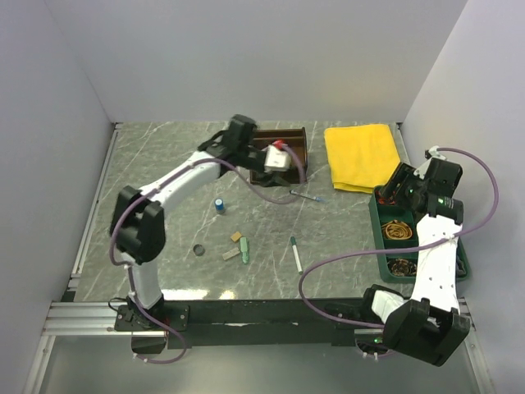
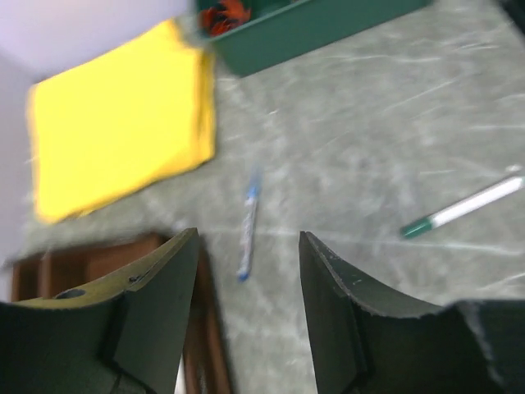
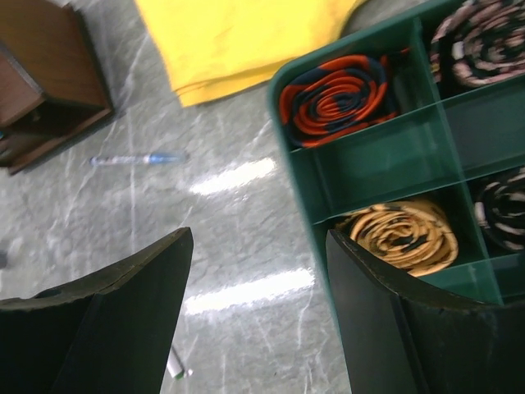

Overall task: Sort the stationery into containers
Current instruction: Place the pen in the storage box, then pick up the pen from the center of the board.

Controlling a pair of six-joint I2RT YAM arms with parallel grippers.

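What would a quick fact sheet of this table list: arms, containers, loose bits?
left gripper: open, at the wooden organiser
right gripper: open, above the green tray's edge
tray contents: coiled bands
loose pens: blue-capped pen, green-capped pen
other loose items: small bottle, erasers
between the containers: folded yellow cloth
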